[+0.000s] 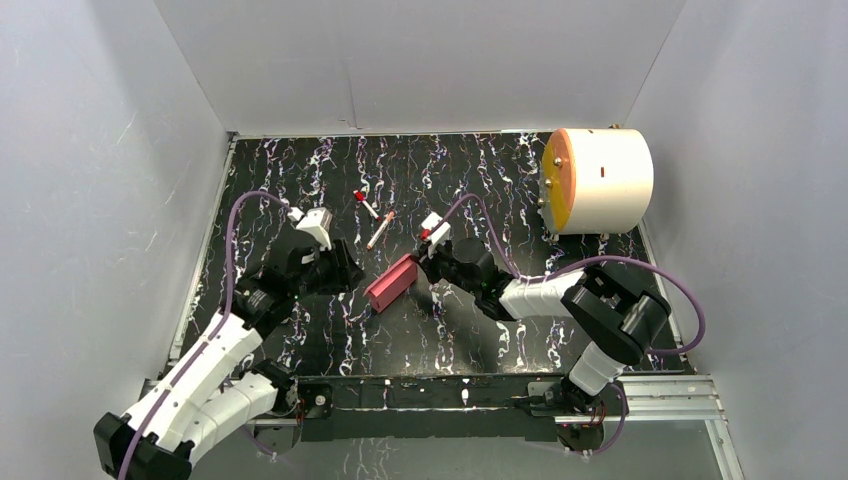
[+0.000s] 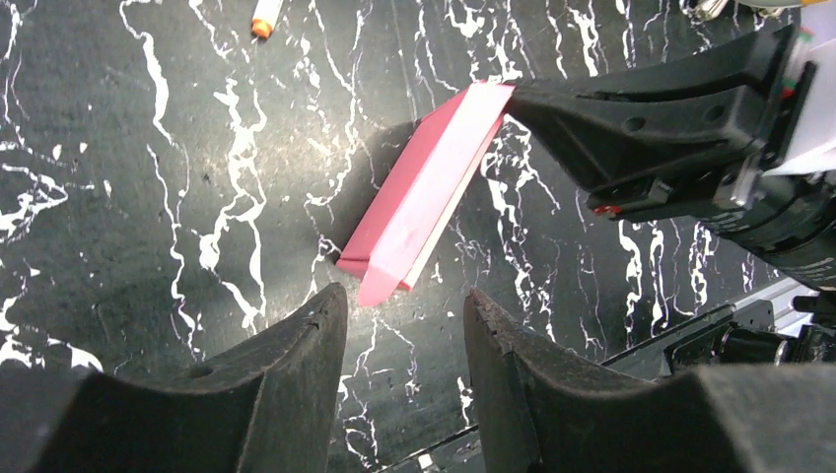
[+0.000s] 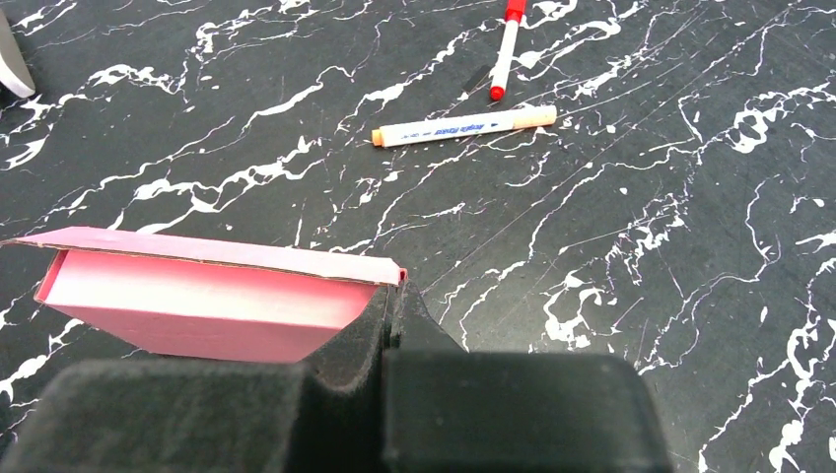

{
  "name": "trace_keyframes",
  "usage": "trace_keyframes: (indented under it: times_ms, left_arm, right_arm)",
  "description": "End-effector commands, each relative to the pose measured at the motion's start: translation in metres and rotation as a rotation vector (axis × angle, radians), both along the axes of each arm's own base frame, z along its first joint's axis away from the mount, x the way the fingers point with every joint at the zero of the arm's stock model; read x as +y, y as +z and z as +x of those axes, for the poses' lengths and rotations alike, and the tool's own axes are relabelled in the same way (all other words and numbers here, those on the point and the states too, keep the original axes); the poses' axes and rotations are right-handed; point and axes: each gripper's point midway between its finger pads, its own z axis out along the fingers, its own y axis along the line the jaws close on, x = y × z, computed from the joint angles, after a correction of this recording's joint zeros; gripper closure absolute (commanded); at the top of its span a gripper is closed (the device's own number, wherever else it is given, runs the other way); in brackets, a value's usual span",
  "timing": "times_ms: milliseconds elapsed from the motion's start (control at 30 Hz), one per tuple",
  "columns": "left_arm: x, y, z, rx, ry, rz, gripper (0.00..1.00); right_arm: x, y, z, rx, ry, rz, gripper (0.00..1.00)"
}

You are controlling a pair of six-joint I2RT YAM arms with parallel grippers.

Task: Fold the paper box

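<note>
**A:** Got the box [image 2: 424, 187] midway across the counter [image 2: 148, 197], far corner pinched in the shut right tool [image 2: 515, 95], near end just short of the half-open, empty left tool [image 2: 404, 296]. Could slip or crease if tugged on that thin bite.

**B:** Yep. Can't tell if properly closed, underside and end flaps hidden.

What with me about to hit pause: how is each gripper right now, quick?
Left gripper: open, holding nothing.
Right gripper: shut on the box, at its end.
</note>
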Motion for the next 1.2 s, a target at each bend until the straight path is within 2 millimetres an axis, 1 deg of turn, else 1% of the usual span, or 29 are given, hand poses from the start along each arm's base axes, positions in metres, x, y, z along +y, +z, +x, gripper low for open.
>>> trace_keyframes:
  times_ms: [0,133,200,333,467,600,767,1000,1167]
  left_arm:
    - [0.011,-0.017,-0.013,0.043,0.031,0.027,0.56]
    - [0.009,-0.031,-0.018,0.07,0.021,0.054,0.57]
    - [0.01,-0.039,-0.016,0.07,0.033,0.085,0.57]
    - [-0.001,-0.043,-0.013,0.061,0.003,0.12,0.57]
    - [-0.002,-0.046,-0.008,0.035,0.003,0.174,0.57]
    - [-0.007,-0.052,-0.006,0.049,-0.012,0.216,0.6]
    - [-0.008,-0.062,-0.006,0.065,-0.003,0.263,0.68]
    - [-0.016,-0.059,0.004,0.045,0.013,0.27,0.89]
    - [-0.023,-0.057,0.012,0.046,0.019,0.275,0.98]
  right_arm:
    - [-0.023,-0.045,-0.015,0.1,-0.047,-0.128,1.0]
    - [-0.022,-0.044,-0.018,0.114,-0.057,-0.108,1.0]
    - [-0.022,-0.045,-0.019,0.114,-0.06,-0.107,1.0]
    - [-0.02,-0.044,-0.021,0.112,-0.054,-0.104,1.0]
    - [-0.019,-0.044,-0.023,0.113,-0.05,-0.102,1.0]
    - [-0.019,-0.043,-0.023,0.114,-0.052,-0.099,1.0]
    - [-0.018,-0.042,-0.024,0.112,-0.053,-0.096,1.0]
    - [-0.018,-0.04,-0.026,0.104,-0.068,-0.092,1.0]
    - [-0.017,-0.038,-0.029,0.103,-0.085,-0.088,1.0]
